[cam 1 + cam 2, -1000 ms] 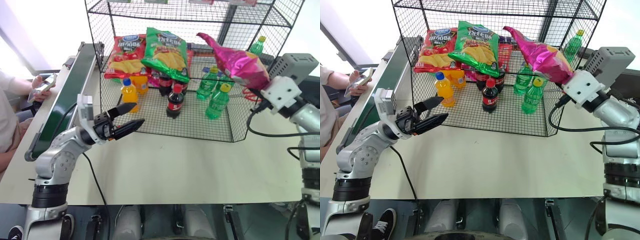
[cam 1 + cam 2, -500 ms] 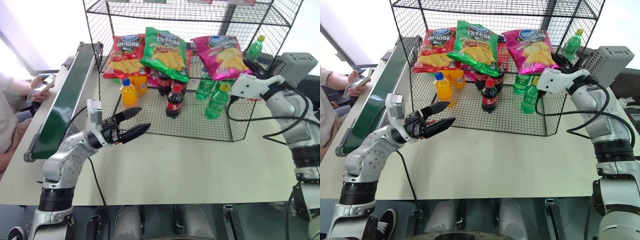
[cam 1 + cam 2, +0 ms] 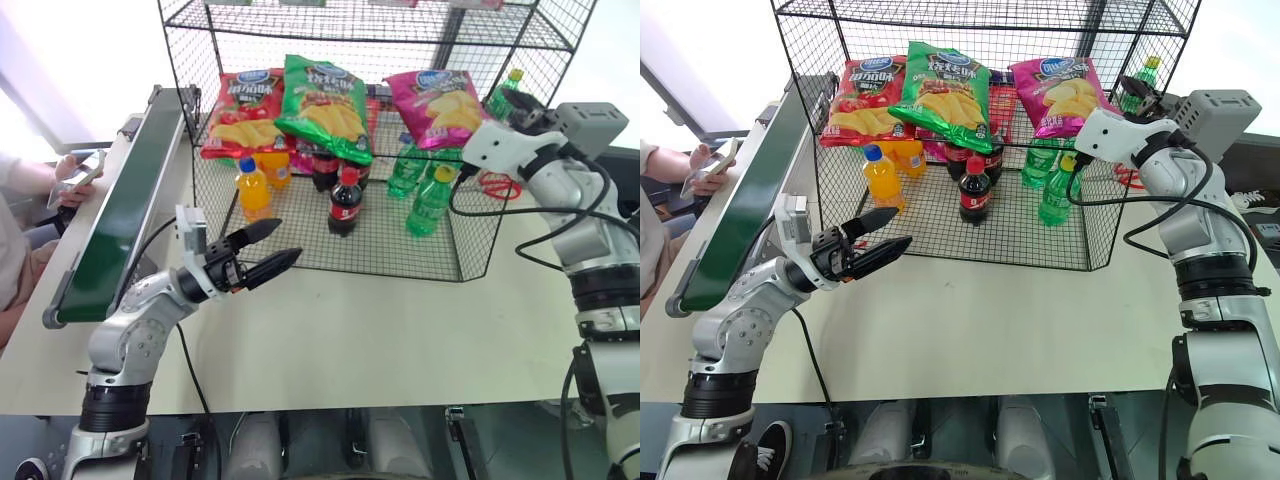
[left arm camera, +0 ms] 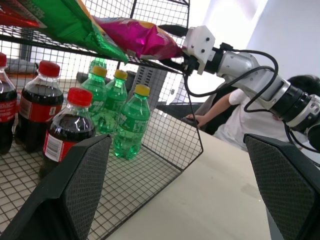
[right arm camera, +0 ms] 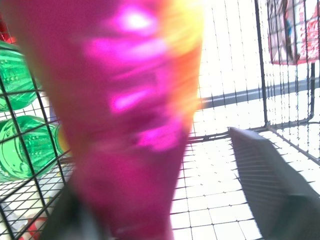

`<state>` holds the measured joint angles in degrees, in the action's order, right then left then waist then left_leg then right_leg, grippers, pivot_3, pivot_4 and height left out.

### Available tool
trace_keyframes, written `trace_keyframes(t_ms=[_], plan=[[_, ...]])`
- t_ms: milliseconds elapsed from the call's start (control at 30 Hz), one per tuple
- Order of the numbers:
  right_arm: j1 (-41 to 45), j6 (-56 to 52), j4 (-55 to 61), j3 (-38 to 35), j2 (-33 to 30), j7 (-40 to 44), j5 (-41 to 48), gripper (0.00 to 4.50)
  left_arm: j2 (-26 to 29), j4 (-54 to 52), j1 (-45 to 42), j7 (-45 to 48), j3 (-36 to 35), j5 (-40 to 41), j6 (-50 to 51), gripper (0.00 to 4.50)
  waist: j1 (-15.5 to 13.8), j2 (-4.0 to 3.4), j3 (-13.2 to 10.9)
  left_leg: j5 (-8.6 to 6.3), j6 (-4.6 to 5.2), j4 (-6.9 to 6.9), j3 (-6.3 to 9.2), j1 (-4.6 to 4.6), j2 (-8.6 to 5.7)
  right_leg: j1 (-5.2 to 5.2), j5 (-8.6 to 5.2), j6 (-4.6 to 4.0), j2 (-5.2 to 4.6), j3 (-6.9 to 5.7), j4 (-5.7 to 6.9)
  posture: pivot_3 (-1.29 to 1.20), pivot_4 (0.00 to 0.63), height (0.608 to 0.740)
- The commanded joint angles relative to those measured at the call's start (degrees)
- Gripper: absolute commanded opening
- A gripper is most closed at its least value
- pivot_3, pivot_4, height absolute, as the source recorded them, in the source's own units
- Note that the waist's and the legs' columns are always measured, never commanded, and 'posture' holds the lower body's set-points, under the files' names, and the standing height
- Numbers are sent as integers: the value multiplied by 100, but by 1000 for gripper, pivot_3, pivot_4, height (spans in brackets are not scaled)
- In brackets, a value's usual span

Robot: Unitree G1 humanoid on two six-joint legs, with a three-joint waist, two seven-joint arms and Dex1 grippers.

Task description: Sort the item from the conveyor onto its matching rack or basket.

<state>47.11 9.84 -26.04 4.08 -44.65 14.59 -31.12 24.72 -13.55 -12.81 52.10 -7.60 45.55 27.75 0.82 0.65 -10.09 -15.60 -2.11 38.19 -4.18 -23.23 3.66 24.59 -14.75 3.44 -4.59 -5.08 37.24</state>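
Dark-green conveyor [image 3: 118, 222] along the desk's [image 3: 350, 330] left edge, out to the left of the left claw [image 3: 268, 247]. Left claw well above the desk, black fingers spread wide apart, nothing between them, tips toward the front of the black wire rack [image 3: 330, 262]. Beyond that claw, inside the rack: orange bottle [image 3: 251, 187], cola bottles [image 3: 344, 203], green bottles [image 3: 431, 203] on the bottom tier; above them on the middle tier, red chip bag [image 3: 243, 112], green chip bag [image 3: 325, 108]. Further right, pink chip bag [image 3: 440, 103] lying on that same tier, directly ahead of the right claw [image 3: 1132, 92]. Right claw at the rack's right side, fingers parted, pink foil close against one finger in the right wrist view; touching or just clear, impossible to tell.
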Motion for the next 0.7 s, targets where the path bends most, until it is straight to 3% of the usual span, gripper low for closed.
trace_keyframes(t_ms=[33,300,533,700], plan=[[32,-6,157,-115,-36,349,419,4400,71,-240,31,-31,-123,9,-100,4500,3,0,0,0,1,0,0,4,0,-2,0,0,0,0,2,0,150,740],[-141,-82,612,-419,-757,1729,1359,4400,27,-307,158,-79,-2,-77,-166,4500,-29,0,0,-2,3,0,-2,6,-1,-5,0,0,-1,3,3,0,150,740],[63,-1590,1128,-886,-372,2681,2883,4400,-22,-276,63,-75,53,-80,-155,4500,-17,0,0,-2,3,0,-4,11,1,-5,1,1,1,3,8,0,150,740],[-2,-2471,1506,-1180,-201,2930,3628,4400,-33,-298,33,-82,59,-85,-143,4500,-33,0,0,-2,4,0,-4,7,0,-5,2,2,-1,3,5,0,150,740]])
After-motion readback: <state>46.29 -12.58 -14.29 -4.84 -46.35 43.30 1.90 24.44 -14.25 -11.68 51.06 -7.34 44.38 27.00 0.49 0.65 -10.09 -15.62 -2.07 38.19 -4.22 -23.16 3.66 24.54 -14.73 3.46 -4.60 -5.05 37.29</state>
